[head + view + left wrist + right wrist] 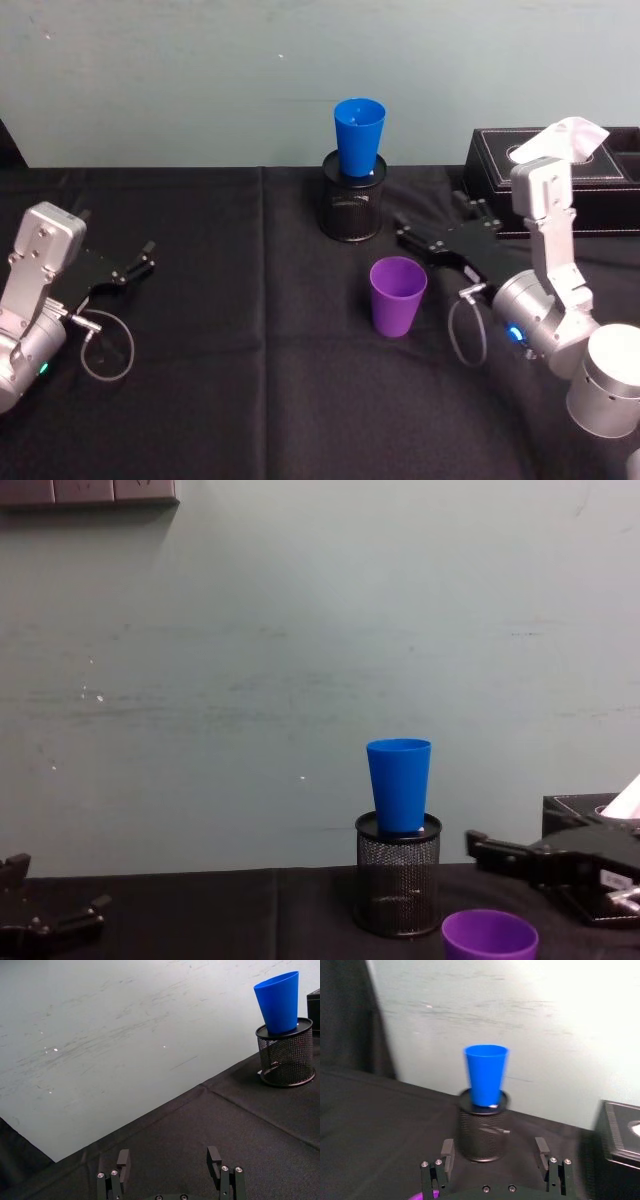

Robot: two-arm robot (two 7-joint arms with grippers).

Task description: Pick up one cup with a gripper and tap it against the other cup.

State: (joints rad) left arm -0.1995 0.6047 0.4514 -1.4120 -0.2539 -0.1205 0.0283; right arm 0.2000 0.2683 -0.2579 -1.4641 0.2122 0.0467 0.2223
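Your robot has two silver-grey arms made of round and boxy metal parts. The right arm has a small blue light glowing on its round joint, and the left arm shows a tiny green one. A thin grey cable loops out beside each wrist. Each arm ends in a flat black pincer with two thin fingers: the left pincer and the right pincer. Up close you can see small silver screws on the black fingers. A small white label sits on the right pincer.
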